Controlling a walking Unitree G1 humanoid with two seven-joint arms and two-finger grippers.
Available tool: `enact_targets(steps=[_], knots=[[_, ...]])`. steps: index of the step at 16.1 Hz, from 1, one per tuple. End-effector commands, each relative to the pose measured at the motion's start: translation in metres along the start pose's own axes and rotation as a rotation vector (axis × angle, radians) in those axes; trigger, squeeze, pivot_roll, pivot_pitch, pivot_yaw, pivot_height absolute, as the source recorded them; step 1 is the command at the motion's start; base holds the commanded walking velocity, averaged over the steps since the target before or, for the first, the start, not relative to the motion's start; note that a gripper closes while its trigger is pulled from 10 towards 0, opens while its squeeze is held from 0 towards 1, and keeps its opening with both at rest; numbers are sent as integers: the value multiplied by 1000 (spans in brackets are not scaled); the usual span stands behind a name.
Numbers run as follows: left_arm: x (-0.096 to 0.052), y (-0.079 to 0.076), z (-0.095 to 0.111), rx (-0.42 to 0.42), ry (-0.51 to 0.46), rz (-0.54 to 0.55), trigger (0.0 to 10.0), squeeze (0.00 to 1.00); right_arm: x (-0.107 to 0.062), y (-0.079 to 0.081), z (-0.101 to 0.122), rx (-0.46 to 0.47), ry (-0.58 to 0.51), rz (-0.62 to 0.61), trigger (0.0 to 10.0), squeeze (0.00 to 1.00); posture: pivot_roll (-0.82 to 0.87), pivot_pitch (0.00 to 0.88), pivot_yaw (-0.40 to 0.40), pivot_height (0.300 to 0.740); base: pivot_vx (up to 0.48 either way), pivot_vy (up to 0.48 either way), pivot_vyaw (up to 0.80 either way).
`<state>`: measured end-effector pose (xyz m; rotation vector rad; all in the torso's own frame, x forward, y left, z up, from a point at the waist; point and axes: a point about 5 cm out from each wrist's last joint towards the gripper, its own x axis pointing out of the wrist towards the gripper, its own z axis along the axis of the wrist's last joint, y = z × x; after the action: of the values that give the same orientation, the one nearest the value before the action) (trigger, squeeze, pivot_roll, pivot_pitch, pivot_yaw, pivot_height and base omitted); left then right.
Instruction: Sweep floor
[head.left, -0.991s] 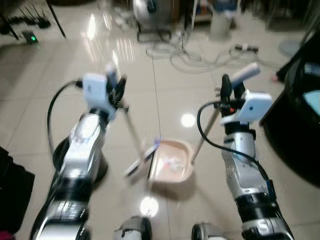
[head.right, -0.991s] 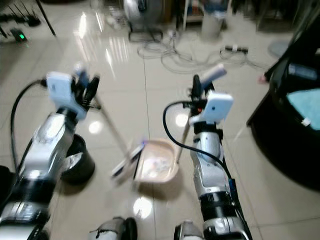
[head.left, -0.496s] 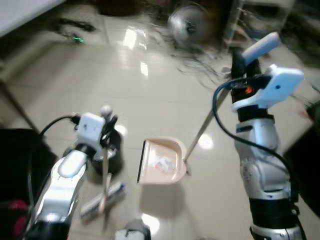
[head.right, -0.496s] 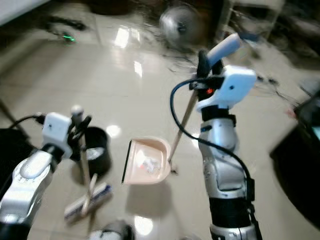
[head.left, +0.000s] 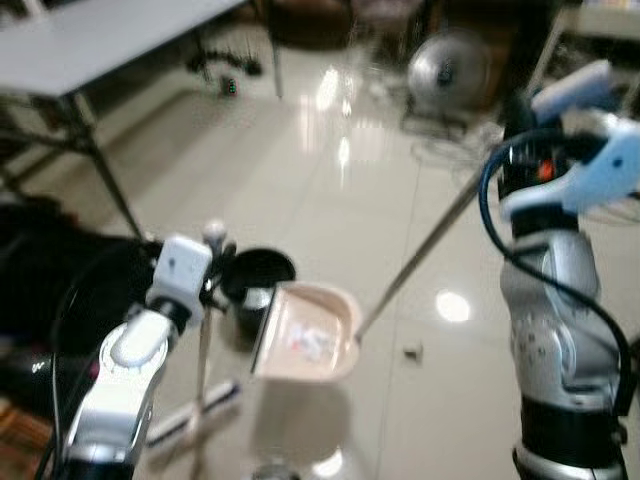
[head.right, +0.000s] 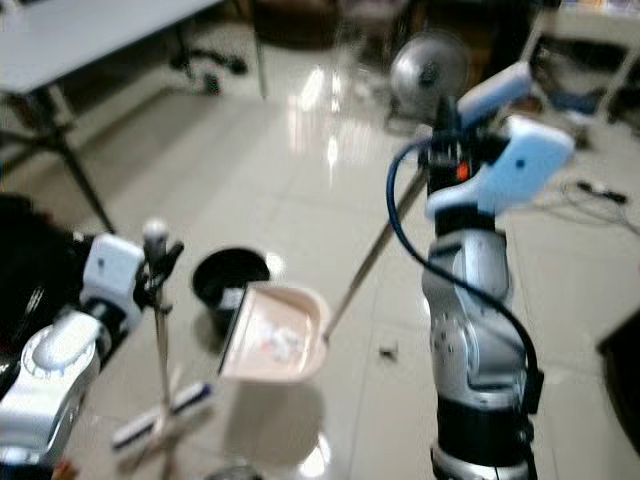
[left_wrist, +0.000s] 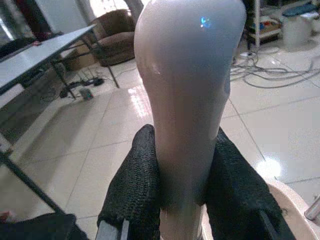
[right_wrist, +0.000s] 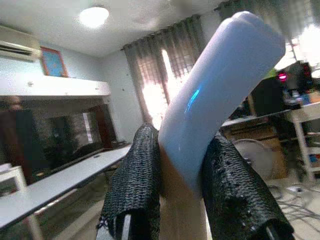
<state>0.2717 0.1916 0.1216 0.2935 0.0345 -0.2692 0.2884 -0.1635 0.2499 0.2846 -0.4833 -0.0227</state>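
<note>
My left gripper (head.left: 212, 268) is shut on the pale handle of a broom (head.left: 203, 340); the broom head (head.left: 193, 416) rests on the tile floor low at the left. My right gripper (head.right: 445, 140) is shut on the light blue grip (head.right: 492, 88) of a long-handled dustpan. The beige pan (head.left: 306, 336) hangs just above the floor with white scraps in it, beside a small black bin (head.left: 256, 283). In the left wrist view both black fingers (left_wrist: 136, 185) clamp the broom handle (left_wrist: 184, 95). In the right wrist view the fingers (right_wrist: 137, 185) clamp the blue grip (right_wrist: 215, 95).
A small dark scrap (head.left: 410, 350) lies on the tiles right of the pan. A grey table (head.left: 110, 40) stands at the far left, a dark mass (head.left: 50, 290) below it. A fan (head.left: 448, 68) and cables lie at the back.
The camera has swung left, bringing the table into view. The dustpan now hangs closer to the black bin. Both grippers keep their hold.
</note>
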Motion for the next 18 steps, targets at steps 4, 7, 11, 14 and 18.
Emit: enact_targets(steps=[4,7,11,14,18], knots=[[10,-9,19,30,-83,-4,10000,0,5,-4,21,13,-61,-30,10000,0,32,5,40,740,294,0,291],[14,-11,19,25,-82,-2,10000,0,7,-5,23,-7,-54,-25,10000,0,30,2,42,740,382,0,0],[16,-13,20,21,-81,-13,10000,0,10,-1,23,-20,-29,-5,10000,0,32,0,37,740,407,0,0],[14,-11,18,19,-75,10,10000,0,11,2,20,-31,-3,18,10000,0,35,0,26,740,409,0,0],[8,-7,15,16,-67,41,10000,0,16,8,18,-30,6,45,10000,0,55,0,-7,740,411,0,698]])
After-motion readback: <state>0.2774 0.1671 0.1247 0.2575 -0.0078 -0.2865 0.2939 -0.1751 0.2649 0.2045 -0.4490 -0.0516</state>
